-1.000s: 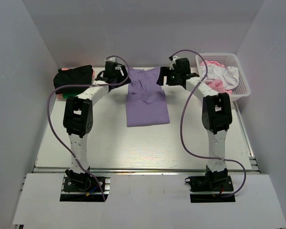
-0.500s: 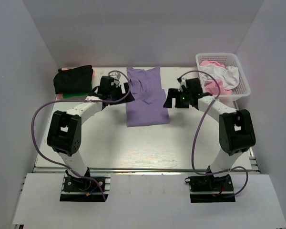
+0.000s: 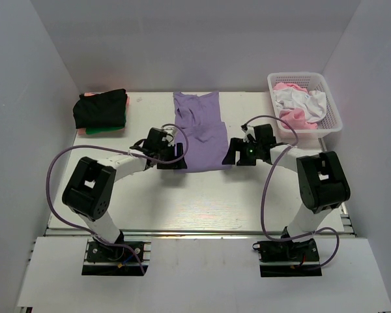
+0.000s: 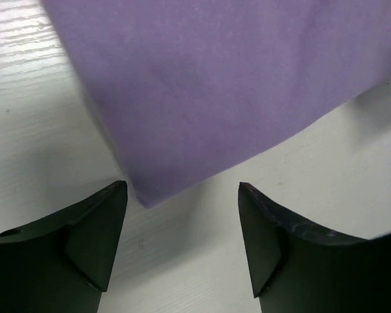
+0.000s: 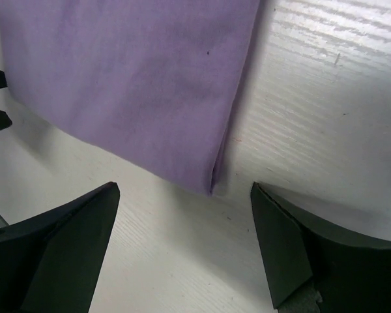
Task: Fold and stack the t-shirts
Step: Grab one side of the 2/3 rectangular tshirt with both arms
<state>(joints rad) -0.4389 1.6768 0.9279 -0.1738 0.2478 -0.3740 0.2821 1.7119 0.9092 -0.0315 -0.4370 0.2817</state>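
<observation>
The white table [image 3: 202, 202] is taken up at its middle by the lavender t-shirt [image 3: 199, 130], laid flat as a long folded strip with the neck at the far end. To the right of that shirt stands the white lattice basket [image 3: 337, 125], with pink and white cloth [image 3: 300, 104] heaped inside; to its left a folded stack [image 3: 101, 111] is set, black over green. At the shirt's near left corner the left gripper [image 4: 182, 189] is held with jaws spread, nothing clamped — at the near right corner the right gripper [image 5: 184, 189] is likewise spread and empty.
</observation>
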